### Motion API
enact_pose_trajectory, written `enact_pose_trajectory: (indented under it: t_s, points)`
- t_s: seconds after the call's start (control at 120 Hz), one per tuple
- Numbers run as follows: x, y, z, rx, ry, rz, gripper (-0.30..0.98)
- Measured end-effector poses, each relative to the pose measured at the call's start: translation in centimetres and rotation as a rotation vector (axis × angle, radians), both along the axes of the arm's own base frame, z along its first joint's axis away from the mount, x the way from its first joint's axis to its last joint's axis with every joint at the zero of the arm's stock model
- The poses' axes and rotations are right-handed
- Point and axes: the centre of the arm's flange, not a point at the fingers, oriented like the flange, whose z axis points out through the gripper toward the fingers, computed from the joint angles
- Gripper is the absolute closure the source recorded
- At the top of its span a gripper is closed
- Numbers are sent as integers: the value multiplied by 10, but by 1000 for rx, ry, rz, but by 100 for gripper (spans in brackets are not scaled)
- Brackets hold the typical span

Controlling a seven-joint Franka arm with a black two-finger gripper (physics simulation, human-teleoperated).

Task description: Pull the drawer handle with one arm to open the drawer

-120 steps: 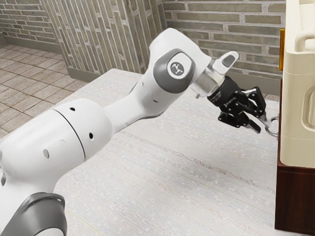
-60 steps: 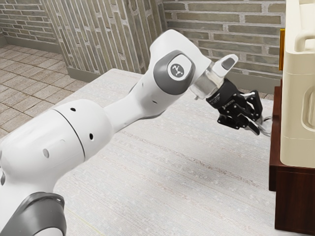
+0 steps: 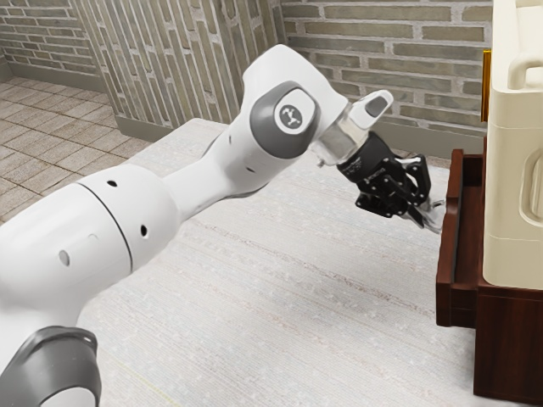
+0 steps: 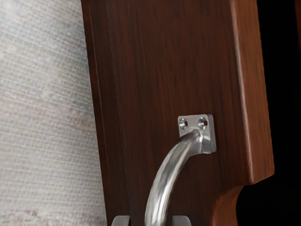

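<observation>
Fingers (image 4: 121, 221) of the black gripper (image 3: 433, 218) stand apart, one on each side of the silver handle (image 4: 164, 181), with a narrow gap showing between metal and fingertip on either side in the wrist view. The curved bar of the handle runs between the two tips and rises from a square mounting plate (image 4: 196, 133) with two screws, fixed to the dark wooden front of the drawer (image 3: 447, 263). Near that plate, the edge of the wooden front has a curved cutout.

In the exterior view the gripper tilts downward toward the exterior view's right, its tips at the handle, just in front of the drawer. The drawer is partly open, sticking out of the dark wooden cabinet (image 3: 507, 348), with some of its inside showing behind the front panel. On top of the cabinet sits a cream container (image 3: 509, 246); a narrow gold-coloured piece (image 3: 486, 85) shows beside its upper part. The white arm (image 3: 212, 174) reaches over a pale, textured table (image 3: 297, 288). Beyond are a brick wall (image 3: 373, 51) and a tiled floor (image 3: 51, 127).
</observation>
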Motion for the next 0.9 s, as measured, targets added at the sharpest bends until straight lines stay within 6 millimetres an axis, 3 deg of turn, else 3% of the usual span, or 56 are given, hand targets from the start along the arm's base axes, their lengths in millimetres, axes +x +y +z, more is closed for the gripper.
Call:
enact_pose_trajectory:
  t_s: [0.5, 0.9]
  points:
    - [-4, 28, 3, 56, 0, 33, 64]
    - [-13, 39, 4, 93, 16, 41, 64]
